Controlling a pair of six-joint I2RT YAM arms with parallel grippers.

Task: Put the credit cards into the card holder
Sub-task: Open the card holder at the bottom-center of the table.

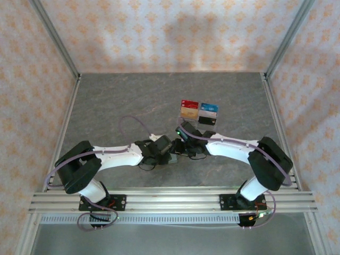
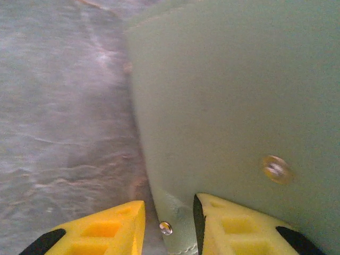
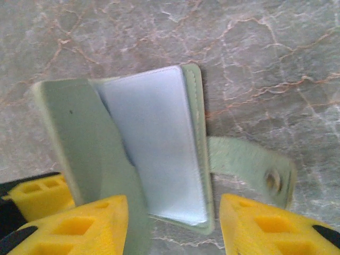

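The credit cards lie in a tight cluster at the table's middle right: red, gold-orange, blue, pale and black. The sage-green card holder stands partly unfolded on the marble top, with its pale inner pocket facing the right wrist camera and its snap tab lying flat to the right. My right gripper is open, its fingers straddling the holder's lower edge. The right finger is apart from the holder. My left gripper is open around a corner of the card holder, with a gap at its left finger. Both grippers meet at table centre.
A purple cable loops over the table behind the left arm. Metal frame posts and patterned walls close in the table on three sides. An aluminium rail runs along the near edge.
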